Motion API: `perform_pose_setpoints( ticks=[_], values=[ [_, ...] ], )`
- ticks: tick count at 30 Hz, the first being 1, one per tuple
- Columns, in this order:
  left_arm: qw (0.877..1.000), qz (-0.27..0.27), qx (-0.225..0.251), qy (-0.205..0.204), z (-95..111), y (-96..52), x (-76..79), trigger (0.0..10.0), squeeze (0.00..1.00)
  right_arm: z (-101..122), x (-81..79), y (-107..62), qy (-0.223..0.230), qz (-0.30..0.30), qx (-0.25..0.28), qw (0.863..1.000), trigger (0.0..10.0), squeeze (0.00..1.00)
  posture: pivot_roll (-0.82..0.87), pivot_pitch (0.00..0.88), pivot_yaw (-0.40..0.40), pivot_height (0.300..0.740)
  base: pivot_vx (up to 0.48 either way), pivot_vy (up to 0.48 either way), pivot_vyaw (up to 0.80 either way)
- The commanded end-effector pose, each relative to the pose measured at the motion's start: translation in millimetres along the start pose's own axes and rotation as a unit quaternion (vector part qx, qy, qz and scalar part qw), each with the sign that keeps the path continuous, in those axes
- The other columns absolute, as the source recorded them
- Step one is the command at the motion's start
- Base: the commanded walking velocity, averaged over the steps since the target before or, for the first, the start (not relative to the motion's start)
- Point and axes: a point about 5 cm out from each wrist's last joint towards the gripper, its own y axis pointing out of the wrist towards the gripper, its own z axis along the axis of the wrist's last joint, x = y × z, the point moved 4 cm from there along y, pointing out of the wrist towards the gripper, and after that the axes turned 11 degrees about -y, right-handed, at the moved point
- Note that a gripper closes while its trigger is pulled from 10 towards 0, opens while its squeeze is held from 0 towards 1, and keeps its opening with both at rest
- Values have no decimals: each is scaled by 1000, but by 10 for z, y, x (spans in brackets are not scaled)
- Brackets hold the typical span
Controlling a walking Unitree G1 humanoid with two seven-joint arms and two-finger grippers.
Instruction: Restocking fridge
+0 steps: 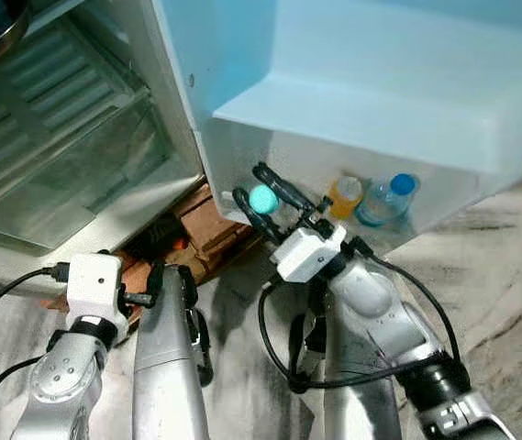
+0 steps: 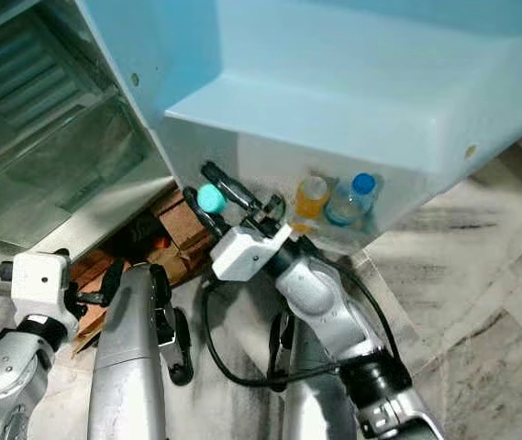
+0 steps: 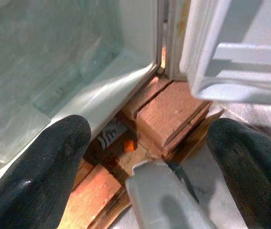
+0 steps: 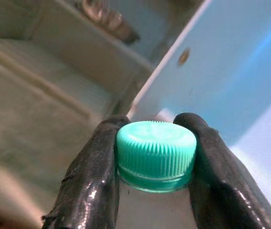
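Left tool (image 1: 173,280) idle, spread wide by floor; right tool (image 1: 265,197) clamps green-capped bottle (image 1: 262,199) at door shelf (image 1: 444,197) hinge-end corner, so lower it straight, clear of 2 bottles (image 1: 371,197).

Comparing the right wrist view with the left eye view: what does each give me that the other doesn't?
Right wrist: the fingers pressed on both sides of the green cap, ridges visible.

Left eye: the bottle of orange drink and blue-capped bottle already in the door shelf, the bricks under the fridge, and the left gripper low near them.

Both: the right gripper shut on the green cap beside the pale blue fridge door.
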Motion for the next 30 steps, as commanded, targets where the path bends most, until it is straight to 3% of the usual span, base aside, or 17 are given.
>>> perform_pose_setpoints(
  ticks=[1,7,9,14,16,22,30],
  values=[
    [1000,3,-19,5,-98,-38,-33,10000,0,-15,20,27,-24,-3,13,1000,10000,0,202,357,16,567,0,0,0],
    [1000,3,-16,7,-84,-42,-30,10000,0,-132,9,155,-55,6,11,998,10000,0,216,363,20,567,0,0,0],
    [1000,3,-15,8,-82,-51,-27,10000,0,-285,-78,154,-58,24,-16,998,10000,0,223,365,19,567,0,0,0],
    [1000,4,-15,9,-79,-64,-36,10000,0,-654,-240,-35,-33,42,-109,993,10000,0,235,368,16,567,0,0,0],
    [1000,5,-16,10,-82,-75,-39,10000,0,-893,-332,-257,-5,46,-184,982,10000,0,242,373,16,567,0,0,0],
    [1000,2,-20,10,-100,-83,-32,10000,0,-1110,-444,-515,28,46,-260,964,10000,0,243,378,21,567,0,0,0],
    [1000,0,-21,12,-104,-83,-29,10000,0,-1244,-369,-583,40,25,-296,954,10000,0,247,377,21,567,0,0,0]
  ],
)
